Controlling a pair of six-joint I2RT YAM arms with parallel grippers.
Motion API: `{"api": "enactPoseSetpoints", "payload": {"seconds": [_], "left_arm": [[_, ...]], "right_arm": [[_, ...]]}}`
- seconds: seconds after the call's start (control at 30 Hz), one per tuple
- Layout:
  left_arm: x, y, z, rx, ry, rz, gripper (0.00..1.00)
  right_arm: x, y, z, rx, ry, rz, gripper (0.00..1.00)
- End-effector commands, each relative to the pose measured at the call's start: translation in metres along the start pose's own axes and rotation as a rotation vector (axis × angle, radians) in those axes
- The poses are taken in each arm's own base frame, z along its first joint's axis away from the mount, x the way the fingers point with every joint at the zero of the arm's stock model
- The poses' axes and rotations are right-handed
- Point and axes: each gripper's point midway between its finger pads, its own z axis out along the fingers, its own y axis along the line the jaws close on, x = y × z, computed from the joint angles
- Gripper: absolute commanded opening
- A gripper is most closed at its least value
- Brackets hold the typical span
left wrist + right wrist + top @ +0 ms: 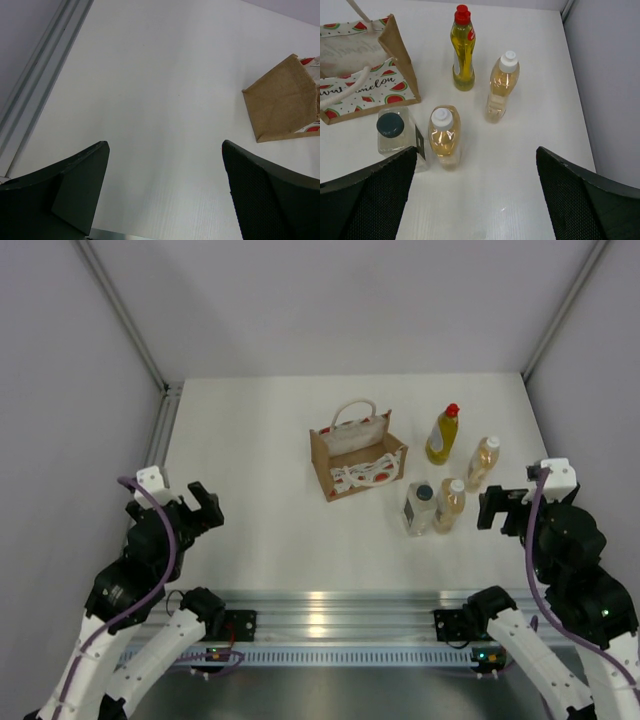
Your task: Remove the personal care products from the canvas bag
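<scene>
— Where are the bottles?
— Out on the bench, right of the canvas bag (pixel 358 458), toward the right edge: yellow bottle (pixel 442 435) furthest back, far amber bottle (pixel 482 462), near amber bottle (pixel 450 505), and clear bottle (pixel 420 508), which the right wrist view partly hides behind a finger.
— Anything in the bag?
— Its inside is hard to make out; the left wrist view crops it.
— Grippers?
— Left gripper (pixel 207 505) by the left edge, right gripper (pixel 487 510) by the right edge: both spread, holding nothing.

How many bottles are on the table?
4, all standing right of the canvas bag: yellow bottle at the back, far amber bottle beside it, near amber bottle and clear bottle in front. Bag's inside partly hidden.
</scene>
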Motion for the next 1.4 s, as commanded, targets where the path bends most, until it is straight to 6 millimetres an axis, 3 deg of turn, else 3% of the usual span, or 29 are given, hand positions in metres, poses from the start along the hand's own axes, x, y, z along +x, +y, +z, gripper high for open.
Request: {"api": "enactPoseSetpoints", "payload": {"seconds": [0.0, 0.17, 0.57, 1.37], "left_arm": [[-0.012, -0.003, -0.001, 0.025, -0.065, -0.037, 0.98], [-0.013, -0.009, -0.011, 0.111, -0.104, -0.082, 0.98], [-0.011, -0.012, -0.012, 0.133, -0.103, -0.083, 0.98], [-0.01, -0.012, -0.011, 0.133, -0.101, -0.081, 0.98]], "right_arm": [[-0.01, -0.008, -0.019, -0.002, -0.044, -0.012, 0.99], [-0.013, -0.012, -0.029, 0.0, -0.088, 0.007, 0.99], [-0.014, -0.018, -0.036, 0.02, -0.11, 0.033, 1.0], [-0.012, -0.014, -0.03, 0.008, -0.088, 0.025, 0.99]]}}
